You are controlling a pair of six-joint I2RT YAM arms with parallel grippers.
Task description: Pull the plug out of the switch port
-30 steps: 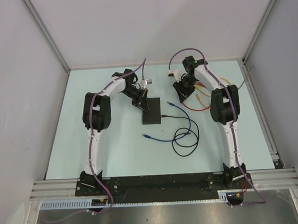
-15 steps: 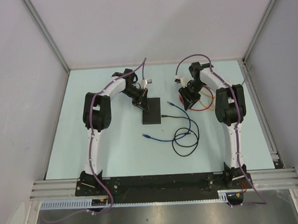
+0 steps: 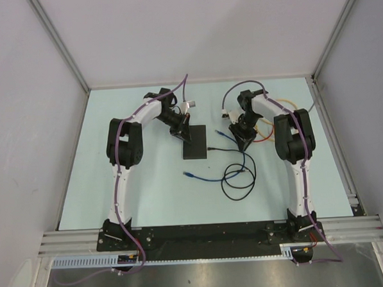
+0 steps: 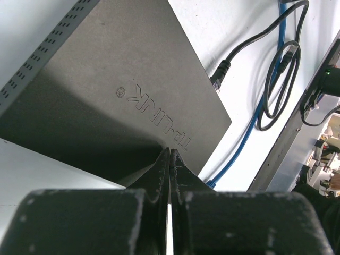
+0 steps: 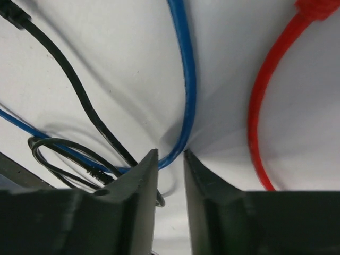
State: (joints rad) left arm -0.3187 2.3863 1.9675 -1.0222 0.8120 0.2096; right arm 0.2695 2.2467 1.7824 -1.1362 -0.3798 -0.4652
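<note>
My right hand (image 3: pixel 241 132) has moved toward the near edge of the tabletop (image 3: pixel 142 191), still beside the red cable (image 3: pixel 263 139), and now sits just right of the flat matte-black rectangular switch box (image 3: pixel 195 143). Its fingers (image 5: pixel 146 178) have narrowed but still show a gap. In the wrist view the thin blue cable (image 5: pixel 186 90) runs right up to that gap, and I cannot see anything pinched yet. My left hand (image 4: pixel 169 155) has not shifted: it is clenched tight, empty, tips pressed on the switch box top near its left edge, pinning it. The switch box lies mid-tabletop between the arms, and the black plug (image 4: pixel 220 71) is still seated in its right edge, so the pull is not done. I judge the right hand is lined up on the blue cable rather than on the black plug just nearer me. Count: one switch box, one black cable (image 3: pixel 237 186), one blue, one red, plus a yellowish cable (image 3: pixel 287 102) partly hidden behind the right arm; two hands.
</note>
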